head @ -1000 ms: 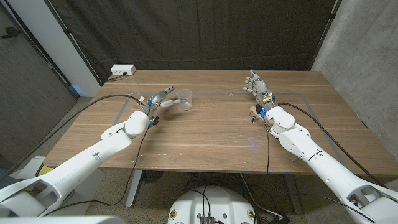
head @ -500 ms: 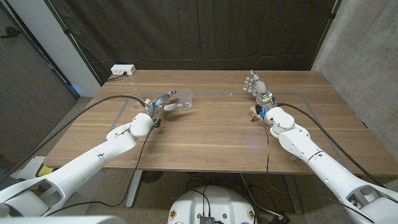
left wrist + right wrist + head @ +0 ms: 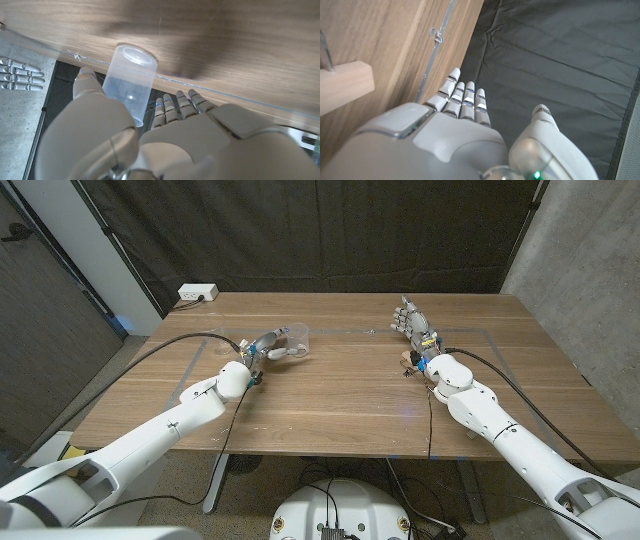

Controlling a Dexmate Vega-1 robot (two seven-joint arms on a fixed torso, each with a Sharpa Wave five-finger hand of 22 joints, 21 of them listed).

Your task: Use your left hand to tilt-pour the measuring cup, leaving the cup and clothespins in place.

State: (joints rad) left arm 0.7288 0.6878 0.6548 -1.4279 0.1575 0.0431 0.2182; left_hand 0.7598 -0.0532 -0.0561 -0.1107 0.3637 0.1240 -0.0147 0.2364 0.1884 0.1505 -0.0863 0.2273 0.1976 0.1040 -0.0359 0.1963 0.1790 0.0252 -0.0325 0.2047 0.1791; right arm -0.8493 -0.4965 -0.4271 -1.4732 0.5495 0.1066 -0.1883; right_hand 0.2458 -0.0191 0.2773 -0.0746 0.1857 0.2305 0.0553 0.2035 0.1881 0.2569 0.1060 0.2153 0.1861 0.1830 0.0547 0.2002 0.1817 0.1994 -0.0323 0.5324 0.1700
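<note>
Left hand (image 3: 268, 346) is open around the measuring cup (image 3: 296, 339) at the desk's (image 3: 340, 395) far left; a slow, steady tilt seems advisable, right hand (image 3: 410, 317) open by the clothespin (image 3: 408, 361).

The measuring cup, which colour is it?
Clear, colourless plastic; the measuring cup shows best in the left wrist view.

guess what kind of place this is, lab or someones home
Probably a lab or test space, not a home: a bare wooden table with tape lines, black curtains hung behind it, a concrete wall, and a white power strip at the table's far corner.
</note>
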